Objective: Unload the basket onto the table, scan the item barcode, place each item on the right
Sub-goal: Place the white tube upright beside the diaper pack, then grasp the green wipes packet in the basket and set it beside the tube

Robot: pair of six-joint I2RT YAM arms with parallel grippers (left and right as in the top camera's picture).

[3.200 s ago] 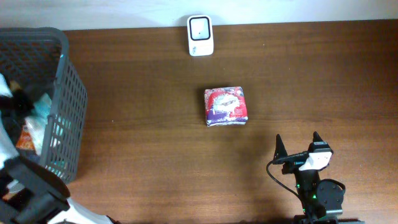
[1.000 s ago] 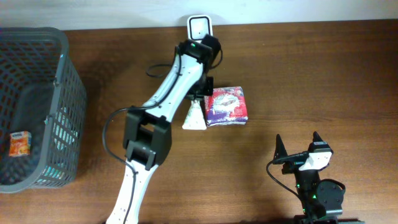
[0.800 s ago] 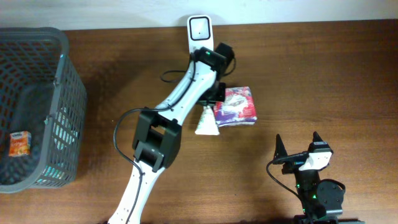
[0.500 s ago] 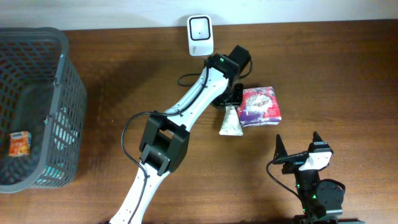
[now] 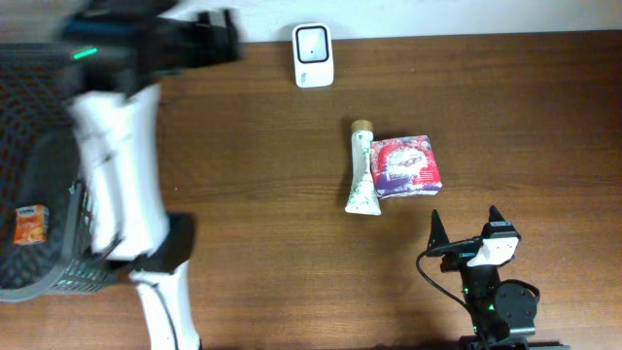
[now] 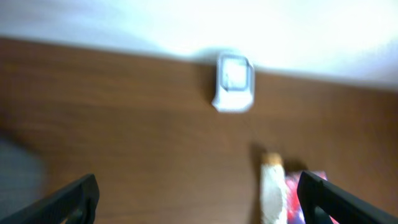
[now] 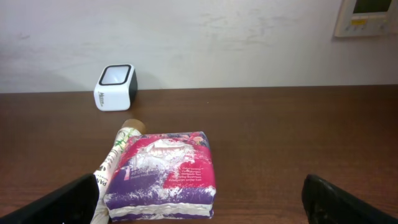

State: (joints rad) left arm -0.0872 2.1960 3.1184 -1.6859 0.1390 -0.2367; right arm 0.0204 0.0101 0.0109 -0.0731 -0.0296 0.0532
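Overhead view: the scanner sits at the far edge of the table. A tube and a purple packet lie touching, side by side, right of the scanner and nearer the robot. The left arm shows blurred over the basket; the left gripper is spread wide and empty. The right gripper rests at the near edge, likewise spread, holding nothing. One orange pack lies in the basket.

Judgement: the two items appear set aside, scans unconfirmed. The basket item awaits pick-up and presentation.
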